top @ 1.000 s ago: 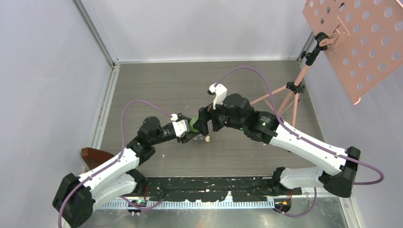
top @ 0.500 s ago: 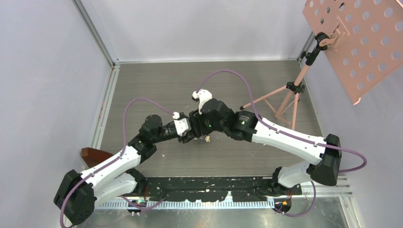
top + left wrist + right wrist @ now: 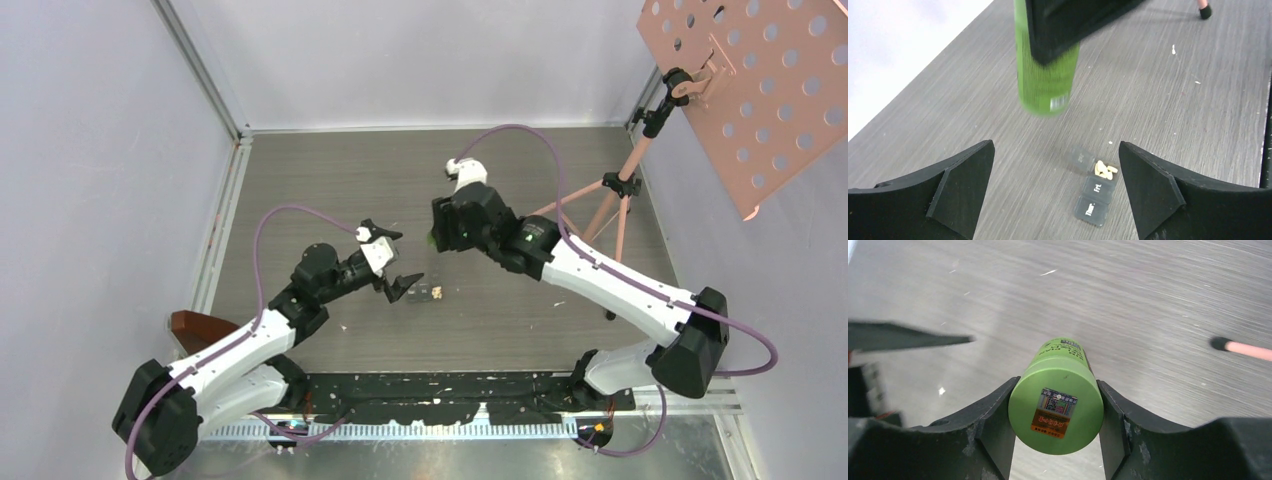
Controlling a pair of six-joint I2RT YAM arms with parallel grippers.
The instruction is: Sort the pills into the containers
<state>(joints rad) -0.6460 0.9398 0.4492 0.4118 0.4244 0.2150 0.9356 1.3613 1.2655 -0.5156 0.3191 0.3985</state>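
My right gripper (image 3: 1056,416) is shut on the green bottle (image 3: 1056,410), whose top carries a red and multicoloured sticker. In the left wrist view the bottle (image 3: 1045,80) hangs above the table, just beyond the case. From above, only a sliver of the bottle (image 3: 430,238) shows under my right gripper (image 3: 441,231). The dark-grey pill case (image 3: 1094,192) lies flat, one lid open on several yellow pills (image 3: 1106,170). No loose pill lies beside it. My left gripper (image 3: 1055,146) stands open and holds nothing, just left of the case (image 3: 428,293).
A pink tripod stand (image 3: 608,203) with a perforated board (image 3: 745,90) stands at the back right; one foot (image 3: 1243,348) reaches toward the bottle. A brown object (image 3: 190,325) lies at the left edge. White crumbs (image 3: 1173,49) dot the table. Walls close in on three sides.
The left gripper opened, let go of the bottle and drew back. The right gripper closed on the bottle and carried it up and away toward the back right.
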